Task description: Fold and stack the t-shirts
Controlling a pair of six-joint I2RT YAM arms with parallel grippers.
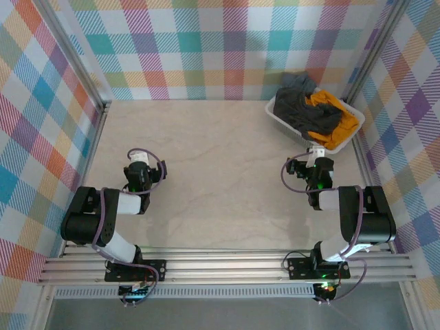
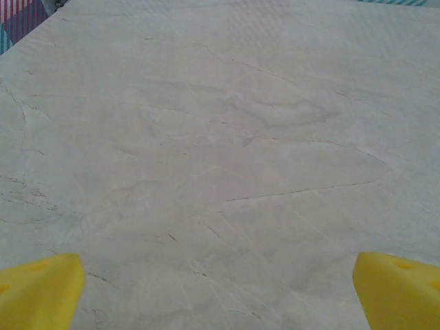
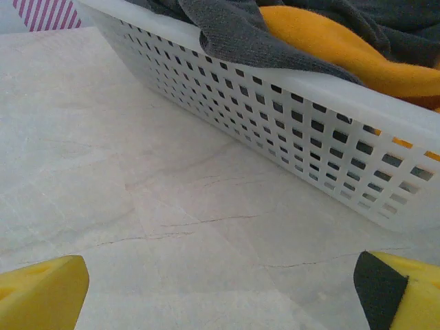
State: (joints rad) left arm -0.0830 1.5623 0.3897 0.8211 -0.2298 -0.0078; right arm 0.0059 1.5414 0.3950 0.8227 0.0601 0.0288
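Note:
The t-shirts lie crumpled in a white slatted basket (image 1: 280, 115) at the back right of the table. Dark grey cloth (image 1: 306, 113) covers most of the pile, with a mustard-orange shirt (image 1: 338, 113) beside it. In the right wrist view, grey cloth (image 3: 240, 34) hangs over the basket rim (image 3: 330, 93) next to the orange shirt (image 3: 323, 38). My right gripper (image 1: 317, 157) (image 3: 220, 295) is open just in front of the basket, holding nothing. My left gripper (image 1: 140, 163) (image 2: 220, 295) is open over bare table at the left.
Checked cloth walls on metal posts close in the table on the left, back and right. The pale marble-patterned tabletop (image 1: 220, 158) stretches between the two arms. A metal rail (image 1: 220, 265) runs along the near edge.

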